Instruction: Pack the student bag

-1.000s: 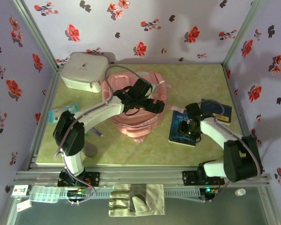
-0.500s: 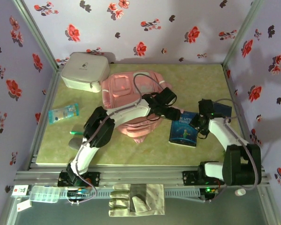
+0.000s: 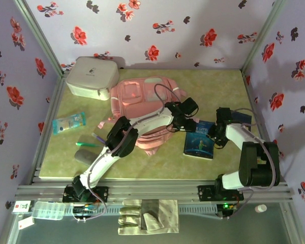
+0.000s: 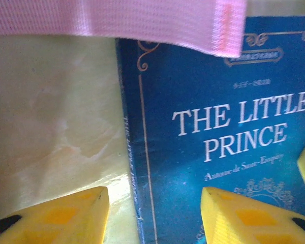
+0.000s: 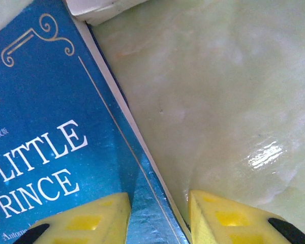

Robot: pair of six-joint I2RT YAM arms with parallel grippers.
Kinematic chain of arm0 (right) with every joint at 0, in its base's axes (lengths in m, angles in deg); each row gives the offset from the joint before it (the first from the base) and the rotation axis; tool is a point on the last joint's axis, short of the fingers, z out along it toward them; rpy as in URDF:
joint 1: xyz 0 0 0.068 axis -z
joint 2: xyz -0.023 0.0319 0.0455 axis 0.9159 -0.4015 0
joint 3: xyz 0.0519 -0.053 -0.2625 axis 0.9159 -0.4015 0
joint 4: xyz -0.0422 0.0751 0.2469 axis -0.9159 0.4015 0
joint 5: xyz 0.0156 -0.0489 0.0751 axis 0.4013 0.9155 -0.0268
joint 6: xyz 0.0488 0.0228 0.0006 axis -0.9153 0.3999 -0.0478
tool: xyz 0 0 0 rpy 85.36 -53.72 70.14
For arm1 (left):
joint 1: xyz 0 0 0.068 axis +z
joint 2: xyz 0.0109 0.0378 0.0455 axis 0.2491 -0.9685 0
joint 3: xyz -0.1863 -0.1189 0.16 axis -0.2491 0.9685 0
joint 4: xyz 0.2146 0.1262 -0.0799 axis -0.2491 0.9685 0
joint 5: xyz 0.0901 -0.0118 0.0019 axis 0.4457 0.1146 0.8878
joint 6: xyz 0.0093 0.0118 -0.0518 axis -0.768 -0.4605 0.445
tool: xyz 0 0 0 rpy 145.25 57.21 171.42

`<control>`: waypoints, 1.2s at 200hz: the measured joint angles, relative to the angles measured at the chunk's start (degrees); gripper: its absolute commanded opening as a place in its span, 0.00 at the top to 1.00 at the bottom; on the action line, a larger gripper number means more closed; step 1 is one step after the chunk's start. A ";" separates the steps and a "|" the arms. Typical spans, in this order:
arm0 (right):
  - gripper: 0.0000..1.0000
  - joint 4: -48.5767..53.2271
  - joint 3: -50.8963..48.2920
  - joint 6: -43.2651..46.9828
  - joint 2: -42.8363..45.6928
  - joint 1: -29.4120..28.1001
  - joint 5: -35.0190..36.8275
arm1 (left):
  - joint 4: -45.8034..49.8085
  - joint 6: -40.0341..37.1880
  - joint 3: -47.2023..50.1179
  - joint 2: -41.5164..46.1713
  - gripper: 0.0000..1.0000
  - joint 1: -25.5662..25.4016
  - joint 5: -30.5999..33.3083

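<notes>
the student bag (image 3: 142, 101) is lying at the upper centre of the top view, just left of the blue book (image 3: 199, 143); the left gripper (image 4: 153, 199) is standing half open astride the book's spine edge, gripping nothing; the right gripper (image 5: 158, 199) is sitting part open astride the opposite edge, holding nothing

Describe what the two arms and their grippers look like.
The left arm and right arm have white links, black joints and looping grey cables. The left gripper and right gripper carry blocky yellow fingers with black marks near the base.
</notes>
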 measured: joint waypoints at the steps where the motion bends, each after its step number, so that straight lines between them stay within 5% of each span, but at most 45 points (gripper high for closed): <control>1: 0.64 0.00 0.00 0.00 0.00 0.02 0.00 | 0.09 0.02 -0.02 -0.02 0.49 0.00 0.02; 76: 0.64 -0.63 -0.02 -0.02 0.00 0.15 -1.51 | 1.81 1.14 -2.60 -2.03 0.57 0.00 -2.97; 175: 0.65 -2.49 -0.96 -0.72 0.00 0.66 -3.74 | 1.57 2.19 -3.13 -3.13 0.48 0.46 -6.27; 240: 0.65 -2.80 -1.44 -2.03 1.31 1.07 -4.50 | 0.66 3.72 -2.62 -2.32 0.59 1.20 -7.63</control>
